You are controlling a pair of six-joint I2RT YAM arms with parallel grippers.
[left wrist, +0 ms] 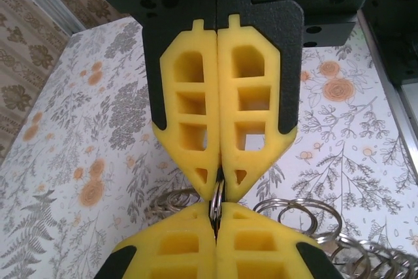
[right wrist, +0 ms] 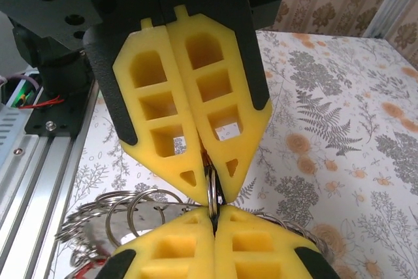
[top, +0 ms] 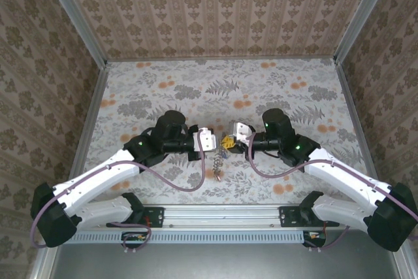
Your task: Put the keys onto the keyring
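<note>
L gripper [left wrist: 221,184] & R gripper [right wrist: 209,184] are meeting tip-to-tip over the table [top: 163,83], both pinching the keyring [left wrist: 217,204] edge-on, jaws pressed tight. Thin, slick, stiff wire, prob. twisting easily. I'd be gripping the rim, not the dangling loops [right wrist: 130,217].

- Table [top: 222,83]: floral-patterned top.
- Keyring [top: 218,164]: a short string of metal rings, dangling above the top at 6 o'clock from centre.

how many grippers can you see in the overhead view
2: left gripper and right gripper, tip to tip at centre, both jaws shut on a ring. None hidden.
</note>
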